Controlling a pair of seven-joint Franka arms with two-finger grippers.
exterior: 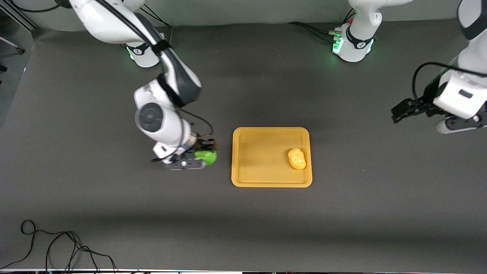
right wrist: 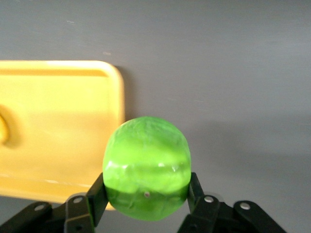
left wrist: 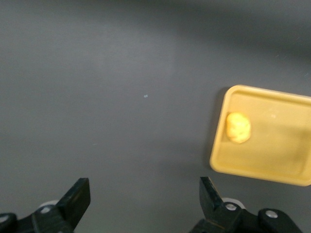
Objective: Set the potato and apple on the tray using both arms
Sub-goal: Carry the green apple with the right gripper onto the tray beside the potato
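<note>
The yellow-orange tray (exterior: 258, 175) lies mid-table. The potato (exterior: 296, 158) lies in it near the rim toward the left arm's end; it also shows in the left wrist view (left wrist: 238, 127) with the tray (left wrist: 272, 165). My right gripper (exterior: 205, 154) is shut on the green apple (exterior: 206, 156) beside the tray's rim toward the right arm's end. In the right wrist view the apple (right wrist: 146, 167) sits between the black fingers (right wrist: 97, 196), with the tray (right wrist: 58, 145) close by. My left gripper (exterior: 397, 113) is open and empty above the table at the left arm's end.
Black cables (exterior: 57, 247) lie at the table's edge nearest the front camera, toward the right arm's end. The arm bases (exterior: 354, 45) stand along the table's edge farthest from the camera.
</note>
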